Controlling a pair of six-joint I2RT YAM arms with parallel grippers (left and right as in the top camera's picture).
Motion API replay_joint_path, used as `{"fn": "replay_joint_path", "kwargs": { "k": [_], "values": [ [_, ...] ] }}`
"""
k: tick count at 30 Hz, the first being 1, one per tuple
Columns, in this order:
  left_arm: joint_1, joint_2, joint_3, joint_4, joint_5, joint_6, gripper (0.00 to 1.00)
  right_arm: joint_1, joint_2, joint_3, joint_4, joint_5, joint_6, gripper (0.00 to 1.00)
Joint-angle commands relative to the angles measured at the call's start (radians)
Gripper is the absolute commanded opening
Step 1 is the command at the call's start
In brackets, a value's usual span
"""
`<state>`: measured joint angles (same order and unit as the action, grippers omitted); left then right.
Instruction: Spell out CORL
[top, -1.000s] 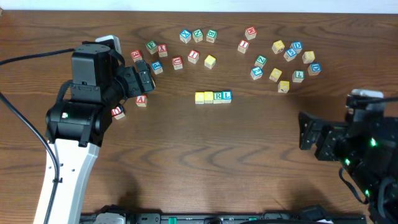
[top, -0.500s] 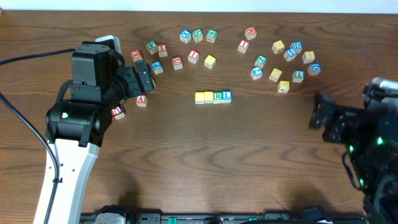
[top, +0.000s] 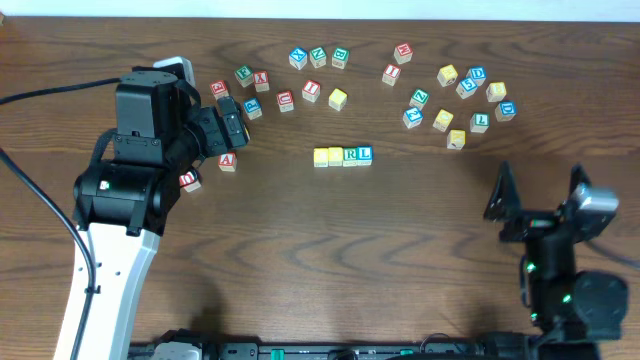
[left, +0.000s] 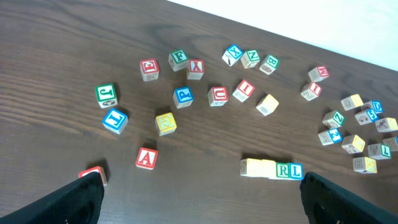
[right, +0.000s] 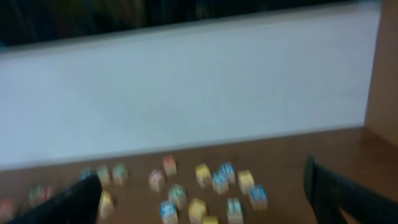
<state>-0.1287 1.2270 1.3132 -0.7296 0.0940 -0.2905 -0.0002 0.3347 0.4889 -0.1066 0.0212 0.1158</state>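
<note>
Running left to right at mid-frame, the CORL row (top: 342, 155) lies right of the nearer left claw (top: 236, 120) and up-left of the right claw (top: 538, 195), both spread wide.

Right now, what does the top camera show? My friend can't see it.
Four cubes sit in a row mid-table: two yellow tops, then R and L. Other letter cubes lie scattered beyond them. The left gripper and right gripper are open, empty.

Even light, right wrist view seemingly motion-blurred
</note>
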Motion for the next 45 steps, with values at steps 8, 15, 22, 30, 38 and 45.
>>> {"fn": "replay_joint_path", "kwargs": {
  "k": [8, 15, 22, 30, 38, 45],
  "values": [
    [0.000, 0.004, -0.004, 0.000, -0.013, 0.005, 0.99, -0.019, -0.270, -0.391, 0.214, -0.024, -0.008, 0.99],
    [0.000, 0.004, -0.004, 0.000, -0.013, 0.005, 0.99, -0.017, -0.330, -0.483, 0.191, -0.024, -0.005, 0.99],
    [0.000, 0.004, -0.004, 0.000, -0.013, 0.005, 1.00, -0.016, -0.329, -0.483, 0.026, -0.043, -0.004, 0.99],
    [0.000, 0.004, -0.004, 0.000, -0.013, 0.005, 1.00, -0.016, -0.323, -0.483, 0.032, -0.042, -0.005, 0.99],
    [0.000, 0.004, -0.004, 0.000, -0.013, 0.005, 1.00, -0.016, -0.322, -0.483, 0.032, -0.042, -0.005, 0.99],
    [0.000, 0.004, -0.004, 0.000, -0.013, 0.005, 1.00, -0.016, -0.322, -0.483, 0.032, -0.042, -0.005, 0.99]
  ]
}}
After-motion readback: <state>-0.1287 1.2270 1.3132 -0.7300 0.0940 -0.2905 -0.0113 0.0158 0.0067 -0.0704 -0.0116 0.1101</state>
